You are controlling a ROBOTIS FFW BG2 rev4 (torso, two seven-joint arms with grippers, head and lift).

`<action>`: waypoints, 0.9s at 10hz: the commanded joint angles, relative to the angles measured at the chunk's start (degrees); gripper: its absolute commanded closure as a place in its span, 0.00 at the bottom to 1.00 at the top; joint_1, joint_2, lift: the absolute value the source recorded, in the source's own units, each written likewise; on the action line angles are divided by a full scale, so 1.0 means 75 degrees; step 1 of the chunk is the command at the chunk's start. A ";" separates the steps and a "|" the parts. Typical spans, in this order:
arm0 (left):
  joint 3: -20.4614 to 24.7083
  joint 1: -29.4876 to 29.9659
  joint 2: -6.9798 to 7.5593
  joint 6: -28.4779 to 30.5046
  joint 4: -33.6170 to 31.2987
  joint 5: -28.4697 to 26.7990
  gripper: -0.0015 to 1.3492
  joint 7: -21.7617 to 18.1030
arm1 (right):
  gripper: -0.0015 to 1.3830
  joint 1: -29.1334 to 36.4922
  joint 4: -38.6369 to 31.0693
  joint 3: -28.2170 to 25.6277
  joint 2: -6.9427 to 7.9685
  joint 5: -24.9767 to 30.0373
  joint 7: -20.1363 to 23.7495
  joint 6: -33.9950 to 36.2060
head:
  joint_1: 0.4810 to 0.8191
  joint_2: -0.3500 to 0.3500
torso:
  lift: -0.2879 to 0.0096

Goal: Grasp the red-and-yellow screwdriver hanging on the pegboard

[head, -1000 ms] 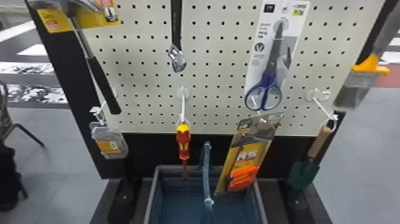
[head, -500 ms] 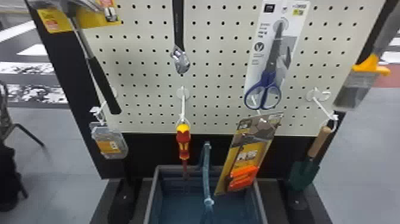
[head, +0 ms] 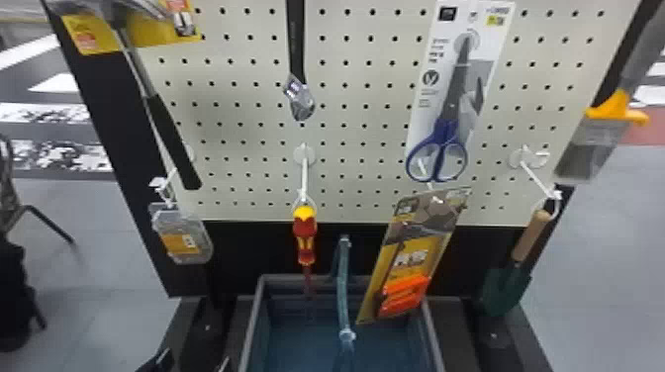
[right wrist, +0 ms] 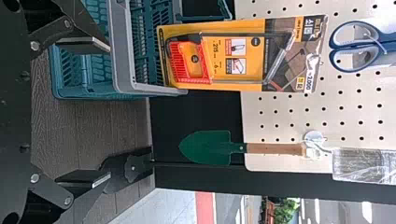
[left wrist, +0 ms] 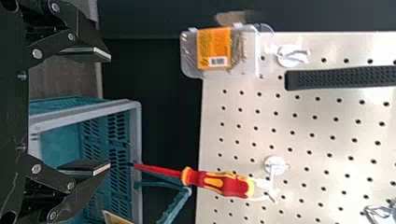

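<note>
At the bottom edge of the head view, the tips of my left gripper (head: pixel 192 364) show, lower and left of the red-and-yellow screwdriver (head: pixel 305 232). The screwdriver hangs handle up, shaft down, from a white hook below the pegboard's middle. In the left wrist view, my left gripper (left wrist: pixel 110 112) stands open and empty, and the screwdriver (left wrist: pixel 224 183) is beyond its fingertips, touched by neither finger. My right gripper (right wrist: pixel 109 113) is open with nothing between its fingers, facing the crate and the green trowel.
Below the screwdriver stands a blue-green crate (head: pixel 251 321) with its handle (head: pixel 342 287) raised close by. A carded saw (head: pixel 420 252) hangs to the right, a clear pack (head: pixel 183 237) to the left. Trowel (head: pixel 507 289), scissors (head: pixel 445 143), hammer (head: pixel 173 138) and wrench (head: pixel 297 49) also hang there.
The left gripper's tips have come in at the head view's bottom edge, left of the crate. The screwdriver hangs as before.
</note>
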 commanded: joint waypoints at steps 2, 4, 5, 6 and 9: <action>0.0128 -0.0621 0.0000 0.0385 0.0017 -0.0022 0.34 -0.0532 | 0.24 -0.0062 0.0018 0.0000 0.0002 0.0027 0.0085 0.0055 | 0.20 0.50 | 0.63; 0.0163 -0.1179 -0.0012 0.0725 0.0017 0.0095 0.34 -0.1153 | 0.24 -0.0078 0.0056 0.0000 0.0025 0.0039 0.0097 0.0067 | 0.20 0.50 | 0.63; 0.0163 -0.1507 -0.0012 0.0830 0.0092 0.0154 0.34 -0.1423 | 0.24 -0.0111 0.0075 0.0000 0.0049 0.0050 0.0144 0.0079 | 0.20 0.50 | 0.63; 0.0163 -0.1835 -0.0023 0.0959 0.0242 0.0189 0.34 -0.1704 | 0.24 -0.0127 0.0093 0.0000 0.0084 0.0074 0.0179 0.0102 | 0.20 0.50 | 0.63; 0.0104 -0.2705 -0.0035 0.1299 0.0729 0.0236 0.33 -0.2536 | 0.24 -0.0193 0.0112 0.0000 0.0131 0.0121 0.0273 0.0149 | 0.20 0.50 | 0.63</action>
